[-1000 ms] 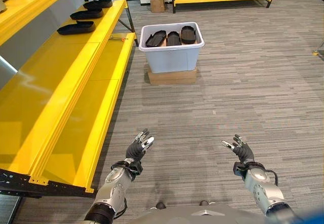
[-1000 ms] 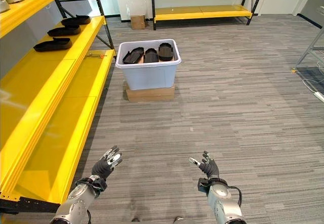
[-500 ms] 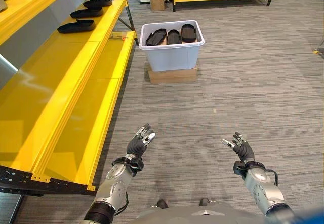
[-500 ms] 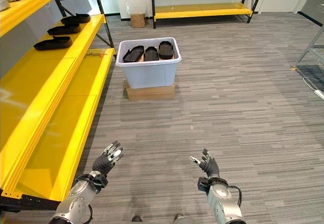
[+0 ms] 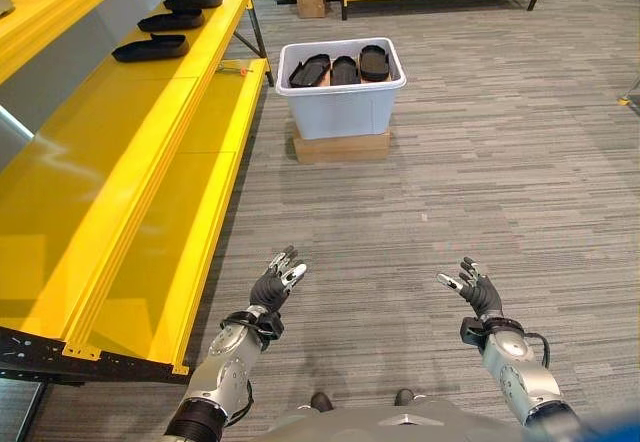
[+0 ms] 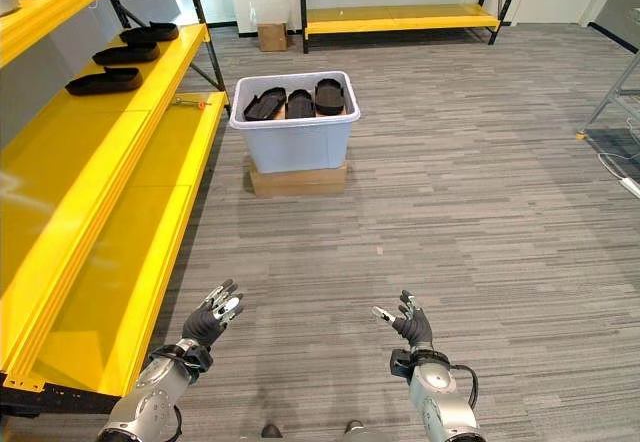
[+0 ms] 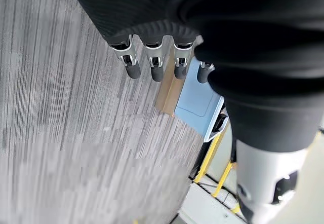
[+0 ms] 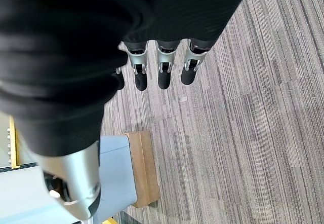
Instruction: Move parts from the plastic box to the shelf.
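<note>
Left hand (image 5: 274,286) and right hand (image 5: 474,292), low in the frame, are empty with fingers spread, since the plastic box (image 5: 341,110) holding three black parts (image 5: 345,68) sits well ahead at upper centre, beside the yellow shelf (image 5: 120,162) at left

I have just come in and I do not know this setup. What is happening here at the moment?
A humanoid robot stands on the carpet facing a plastic box that rests on a flat cardboard box. Three black parts lie in the box, and three more lie on the yellow shelf to the robot's left. The left robot hand and the right robot hand are both open, empty and well short of the box.
</note>
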Controlling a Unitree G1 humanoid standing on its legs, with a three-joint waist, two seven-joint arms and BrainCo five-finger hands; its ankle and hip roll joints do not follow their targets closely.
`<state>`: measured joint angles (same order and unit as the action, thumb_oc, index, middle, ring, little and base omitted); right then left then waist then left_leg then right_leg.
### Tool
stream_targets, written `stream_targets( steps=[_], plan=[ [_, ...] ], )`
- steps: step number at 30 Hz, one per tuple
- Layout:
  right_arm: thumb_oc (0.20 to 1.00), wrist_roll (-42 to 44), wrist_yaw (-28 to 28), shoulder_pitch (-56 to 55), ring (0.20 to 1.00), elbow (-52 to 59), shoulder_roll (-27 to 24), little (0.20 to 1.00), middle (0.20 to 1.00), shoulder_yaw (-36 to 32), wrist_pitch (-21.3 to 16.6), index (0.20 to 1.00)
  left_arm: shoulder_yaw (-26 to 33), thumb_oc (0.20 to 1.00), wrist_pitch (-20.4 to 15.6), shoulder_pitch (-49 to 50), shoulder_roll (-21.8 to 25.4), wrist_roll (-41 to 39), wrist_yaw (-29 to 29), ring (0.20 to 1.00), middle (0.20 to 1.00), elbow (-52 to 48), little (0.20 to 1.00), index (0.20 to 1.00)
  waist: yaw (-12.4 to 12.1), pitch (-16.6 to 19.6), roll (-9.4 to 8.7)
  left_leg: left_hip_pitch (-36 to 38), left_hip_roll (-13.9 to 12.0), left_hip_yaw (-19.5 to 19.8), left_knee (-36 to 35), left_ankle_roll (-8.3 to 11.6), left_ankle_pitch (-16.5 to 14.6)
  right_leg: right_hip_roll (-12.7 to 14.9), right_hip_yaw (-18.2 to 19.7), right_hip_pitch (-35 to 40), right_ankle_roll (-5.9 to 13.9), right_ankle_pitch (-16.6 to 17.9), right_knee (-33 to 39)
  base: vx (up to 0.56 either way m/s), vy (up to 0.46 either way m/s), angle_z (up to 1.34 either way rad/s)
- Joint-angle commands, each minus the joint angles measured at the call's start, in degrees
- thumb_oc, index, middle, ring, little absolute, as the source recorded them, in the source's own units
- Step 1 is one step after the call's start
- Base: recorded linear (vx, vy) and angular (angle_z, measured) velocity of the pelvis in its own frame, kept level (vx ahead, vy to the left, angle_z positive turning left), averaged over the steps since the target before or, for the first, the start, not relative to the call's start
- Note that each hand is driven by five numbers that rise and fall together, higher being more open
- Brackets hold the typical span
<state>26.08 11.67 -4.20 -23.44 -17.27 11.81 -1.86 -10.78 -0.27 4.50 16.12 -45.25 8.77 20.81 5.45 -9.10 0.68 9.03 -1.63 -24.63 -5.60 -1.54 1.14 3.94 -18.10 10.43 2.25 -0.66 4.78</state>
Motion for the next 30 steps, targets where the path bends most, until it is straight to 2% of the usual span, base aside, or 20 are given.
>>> stream_targets(
  steps=[1, 3, 5, 6, 8, 9, 11, 12, 13, 15, 16, 18, 20, 22, 24, 28, 30],
  plan=[
    [1.0, 0.2, 0.7, 3.1, 1.0, 0.9, 0.0, 1.0, 1.0, -0.6, -4.9, 1.0, 0.5, 1.0, -2.7, -3.1, 0.0, -1.9, 1.2, 1.0, 1.0, 1.1, 1.0, 1.0, 0.0, 0.3, -0.76, 2.4, -0.3, -0.2, 0.6, 0.36, -4.6, 2.8, -1.1, -2.4, 4.73, -2.7, -7.8, -0.03, 0.128, 0.03],
    [1.0, 0.8, -1.0, 3.5, 1.0, 0.7, 0.0, 1.0, 1.0, -0.9, -5.7, 1.0, 0.5, 1.0, -3.0, -3.8, 0.0, -1.8, 1.7, 1.0, 1.0, 2.1, 1.0, 1.0, 0.3, -0.4, -0.38, 2.4, 0.0, 0.0, 0.6, -0.4, -4.7, 2.9, -0.9, -4.0, 4.71, -3.9, -12.2, -0.04, 0.177, -0.02],
    [1.0, -1.1, -0.9, 3.6, 1.0, 1.2, -0.2, 1.0, 1.0, -1.3, -6.1, 1.0, 1.2, 1.0, -1.1, -4.1, -0.1, -4.6, 1.9, 1.0, 1.0, 2.6, 1.0, 1.0, 0.6, -1.1, -0.15, 2.5, 0.6, 0.2, 0.6, -1.18, -5.0, 2.8, -0.5, -5.8, 5.04, -4.1, -16.6, -0.03, 0.196, -0.05],
    [1.0, -0.4, -0.2, 4.0, 1.0, 1.7, -0.6, 1.0, 1.0, -1.7, -6.4, 1.0, 1.3, 1.0, -0.7, -4.7, 0.0, -3.4, 1.7, 1.0, 1.0, 3.2, 1.0, 1.0, 0.8, -1.7, -0.08, 2.3, 1.1, 0.4, 0.6, -1.87, -5.2, 2.8, -0.1, -8.0, 5.49, -3.8, -21.8, -0.08, 0.283, -0.04],
    [1.0, 2.0, 0.9, 4.5, 1.0, 2.0, -0.9, 1.0, 1.0, -3.1, -7.3, 1.0, 0.7, 1.0, 0.2, -5.7, 0.7, -0.9, 2.1, 1.0, 1.0, 3.9, 1.0, 1.0, 1.5, -4.1, 0.82, 2.6, 2.3, 1.4, 0.6, -3.3, -5.9, 7.7, 0.2, -18.5, 7.81, 1.6, -42.3, -0.02, 0.302, 0.02],
    [1.0, 1.1, 1.5, 4.4, 1.0, 2.2, -0.6, 1.0, 1.0, -3.7, -8.1, 1.0, 0.3, 1.0, 0.9, -5.1, 0.9, -1.4, 1.0, 1.0, 1.0, 3.9, 1.0, 1.0, 1.8, -4.8, 0.85, 3.6, 2.5, 2.2, 0.6, -2.68, -6.3, 8.1, 0.3, -20.3, 8.11, 4.0, -39.7, 0.13, 0.083, 0.14],
    [1.0, -1.2, 5.8, 3.9, 1.0, 3.4, -0.2, 1.0, 1.0, -4.0, -8.9, 1.0, 0.2, 1.0, 1.0, -4.5, 1.0, -1.3, 1.0, 1.0, 1.0, 4.1, 1.0, 1.0, 2.2, -5.1, 0.13, 4.7, 2.6, 2.9, 0.6, -1.99, -7.0, 7.9, 0.1, -19.9, 8.4, 6.0, -30.5, 0.24, -0.151, 0.2],
    [1.0, -1.6, 9.5, 3.8, 1.0, 4.3, 0.3, 1.0, 1.0, -4.4, -8.6, 1.0, -0.3, 1.0, 1.0, -4.3, 1.0, -0.3, 1.1, 1.0, 1.0, 3.7, 1.0, 1.0, 2.4, -5.3, -0.64, 5.5, 2.6, 3.4, 0.6, -1.59, -7.8, 7.7, 0.0, -18.6, 9.09, 8.9, -21.0, 0.31, -0.238, 0.41],
    [1.0, -1.8, 11.4, 3.9, 1.0, 4.1, 0.6, 1.0, 1.0, -4.7, -8.6, 1.0, -1.0, 1.0, 0.5, -4.3, 1.0, 0.3, 0.8, 1.0, 1.0, 3.6, 1.0, 1.0, 2.4, -5.5, -1.13, 5.9, 2.9, 3.6, 0.6, -1.44, -8.6, 8.2, 0.3, -18.4, 9.86, 11.3, -16.0, 0.31, -0.221, 0.55],
    [1.0, -2.5, 12.6, 3.8, 1.0, 3.6, 1.0, 1.0, 1.0, -5.5, -8.8, 1.0, -2.5, 1.0, -0.1, -4.3, 0.8, 0.2, 0.5, 1.0, 1.0, 3.9, 1.0, 1.0, 2.5, -5.9, -1.42, 6.8, 3.1, 4.4, 0.6, -1.43, -9.7, 9.3, 1.7, -18.8, 10.98, 14.8, -9.9, 0.31, -0.196, 0.55],
    [1.0, -3.1, 14.1, 3.4, 1.0, 3.6, 1.4, 1.0, 1.0, -6.1, -9.3, 1.0, -3.5, 1.0, -0.4, -3.8, 0.9, 0.4, 1.2, 1.0, 1.0, 4.2, 1.0, 1.0, 2.7, -6.1, -1.36, 7.5, 2.9, 4.6, 0.6, -1.37, -10.1, 9.7, 2.7, -18.8, 11.28, 15.1, -8.1, 0.45, -0.329, 0.51],
    [1.0, -3.1, 15.7, 2.7, 1.0, 3.6, 1.2, 1.0, 1.0, -6.7, -9.7, 1.0, -4.4, 1.0, -0.5, -3.1, 0.6, 1.9, 2.6, 1.0, 1.0, 4.7, 1.0, 1.0, 3.0, -5.5, -1.66, 7.7, 2.6, 4.2, 0.6, -0.94, -9.4, 9.0, 3.3, -17.2, 11.07, 15.1, -6.2, 0.36, -0.29, 0.42],
    [1.0, -3.5, 16.3, 3.0, 1.0, 3.2, 1.0, 1.0, 1.0, -6.6, -10.0, 1.0, -4.8, 1.0, -0.1, -2.7, 0.8, 2.0, 2.4, 1.0, 1.0, 4.0, 1.0, 1.0, 2.6, -5.1, -1.64, 8.0, 2.2, 2.6, 1.1, -0.86, -9.8, 8.9, 1.4, -16.1, 10.99, 14.2, -6.6, 0.26, -0.202, 0.43],
    [1.0, -3.9, 18.0, 3.4, 1.0, 2.6, 0.4, 1.0, 1.0, -6.2, -11.1, 1.0, -4.9, 1.0, 0.3, -2.8, 1.1, 1.8, 2.0, 1.0, 1.0, 3.9, 1.0, 1.0, 2.4, -4.5, -1.68, 7.6, 1.6, 1.6, 3.1, -0.93, -10.6, 8.4, 0.0, -15.8, 10.0, 11.9, -7.9, 0.27, -0.221, 0.13],
    [1.0, -2.1, 20.2, 3.2, 1.0, 2.3, -0.3, 1.0, 1.0, -6.4, -11.9, 1.0, -4.7, 1.0, -0.3, -2.3, 0.8, 1.9, 1.5, 1.0, 1.0, 4.1, 1.0, 1.0, 2.5, -3.5, -1.74, 7.3, 0.8, 1.0, 6.0, -1.06, -12.0, 7.1, -0.7, -15.0, 8.49, 8.6, -8.7, 0.31, -0.251, -0.02],
    [1.0, -2.4, 19.6, 2.3, 1.0, 0.8, -1.8, 1.0, 1.0, -8.2, -12.4, 1.0, -3.9, 1.0, -1.1, -1.1, -0.1, 1.5, 1.1, 1.0, 1.0, 3.7, 1.0, 1.0, 3.0, -1.6, -1.49, 7.6, -0.3, -0.4, 10.8, -0.11, -14.3, 4.6, -1.7, -13.5, 5.12, 5.1, -8.8, 0.38, -0.306, -0.11],
    [1.0, -2.6, 17.4, 1.9, 1.0, -0.3, -3.2, 1.0, 1.0, -8.9, -12.5, 1.0, -3.2, 1.0, -2.7, -1.2, -1.2, -2.1, -0.7, 1.0, 1.0, 4.2, 1.0, 1.0, 3.4, -0.4, -0.88, 6.6, -2.9, -1.8, 19.1, 3.6, -8.8, 1.4, -2.2, -11.8, 1.9, 2.1, -7.7, 0.37, -0.403, -0.2]
  ],
)
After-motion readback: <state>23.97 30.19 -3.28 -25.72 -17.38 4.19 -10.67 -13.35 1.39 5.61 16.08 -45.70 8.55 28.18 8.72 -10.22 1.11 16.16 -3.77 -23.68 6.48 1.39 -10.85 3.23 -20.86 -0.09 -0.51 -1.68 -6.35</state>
